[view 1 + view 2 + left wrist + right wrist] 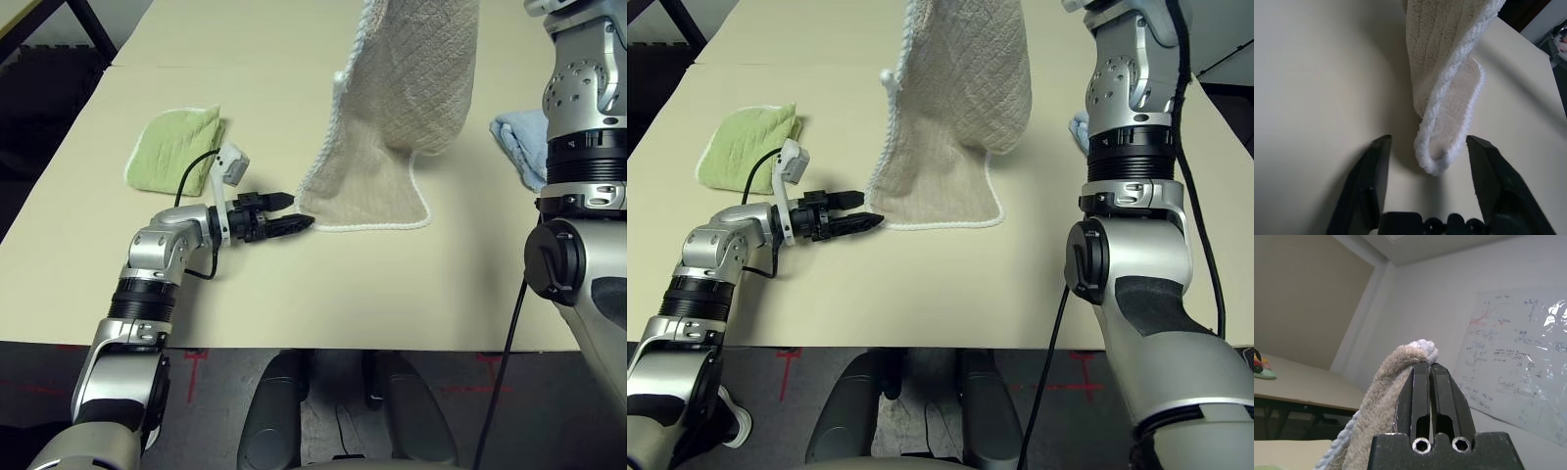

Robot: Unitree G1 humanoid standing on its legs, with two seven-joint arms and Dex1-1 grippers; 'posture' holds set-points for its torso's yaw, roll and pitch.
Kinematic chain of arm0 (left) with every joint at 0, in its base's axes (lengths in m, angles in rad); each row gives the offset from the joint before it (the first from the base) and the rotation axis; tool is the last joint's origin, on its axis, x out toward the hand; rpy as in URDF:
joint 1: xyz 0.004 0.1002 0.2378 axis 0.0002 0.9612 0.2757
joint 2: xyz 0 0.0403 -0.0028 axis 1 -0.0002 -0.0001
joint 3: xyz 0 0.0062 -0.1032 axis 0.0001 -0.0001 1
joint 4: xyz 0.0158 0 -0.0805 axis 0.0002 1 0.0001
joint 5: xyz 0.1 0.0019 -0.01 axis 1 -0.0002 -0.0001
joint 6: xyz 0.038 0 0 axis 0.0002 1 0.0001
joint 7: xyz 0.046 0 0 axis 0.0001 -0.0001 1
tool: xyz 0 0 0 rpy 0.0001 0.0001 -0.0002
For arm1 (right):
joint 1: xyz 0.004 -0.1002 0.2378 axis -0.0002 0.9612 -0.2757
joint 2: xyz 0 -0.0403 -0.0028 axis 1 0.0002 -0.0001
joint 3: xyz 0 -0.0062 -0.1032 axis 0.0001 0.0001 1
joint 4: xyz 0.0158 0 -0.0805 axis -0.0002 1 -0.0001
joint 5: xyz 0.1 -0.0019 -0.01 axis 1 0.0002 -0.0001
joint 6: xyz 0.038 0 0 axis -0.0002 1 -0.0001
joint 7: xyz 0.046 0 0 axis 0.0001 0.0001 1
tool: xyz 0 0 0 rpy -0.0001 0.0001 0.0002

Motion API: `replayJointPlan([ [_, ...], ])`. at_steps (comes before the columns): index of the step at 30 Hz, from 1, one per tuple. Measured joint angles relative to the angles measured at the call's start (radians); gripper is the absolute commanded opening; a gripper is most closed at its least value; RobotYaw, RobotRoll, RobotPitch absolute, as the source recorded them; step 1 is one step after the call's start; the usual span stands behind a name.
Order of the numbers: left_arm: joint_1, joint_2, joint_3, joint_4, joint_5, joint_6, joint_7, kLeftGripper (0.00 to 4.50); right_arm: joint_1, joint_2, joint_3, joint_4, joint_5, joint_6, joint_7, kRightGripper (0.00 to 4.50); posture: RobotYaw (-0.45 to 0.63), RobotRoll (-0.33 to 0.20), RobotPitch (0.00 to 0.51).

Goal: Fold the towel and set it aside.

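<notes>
The beige towel (392, 127) hangs from above, held up high at its top edge by my right gripper (1429, 364), which is shut on it. The towel's lower part rests on the table (392, 294), with the white-stitched edge spread toward me. My left gripper (302, 210) lies low on the table at the towel's near-left bottom corner. In the left wrist view its two black fingers (1374, 166) stand apart on either side of that rolled white corner (1432, 156), without pressing on it.
A folded light green towel (176, 147) lies on the table to the left, just behind my left wrist. A light blue towel (519, 137) sits at the right, partly behind my right arm (583, 98). The table's front edge runs close below my left forearm.
</notes>
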Motion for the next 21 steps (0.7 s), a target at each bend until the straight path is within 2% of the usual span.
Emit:
replayJointPlan([
  [5, 0.000, 0.009, 0.000, -0.014, -0.020, 0.048, -0.007, 0.13, 0.000, -0.002, 0.000, 0.009, -0.001, -0.004, 0.000, 0.00, -0.05, 0.000, 0.255],
  [16, -0.011, 0.053, 0.002, -0.036, -0.036, 0.090, -0.028, 0.06, -0.005, -0.058, -0.002, 0.123, -0.017, -0.038, 0.000, 0.00, -0.05, 0.000, 0.255],
  [19, -0.050, 0.078, 0.030, -0.010, -0.022, 0.033, -0.001, 0.06, 0.036, -0.113, -0.004, 0.166, -0.032, -0.040, 0.006, 0.00, -0.05, 0.000, 0.260],
  [21, -0.073, 0.114, 0.051, 0.025, 0.028, -0.078, 0.052, 0.06, 0.103, -0.156, -0.006, 0.183, -0.035, -0.032, 0.027, 0.00, -0.06, 0.000, 0.263],
])
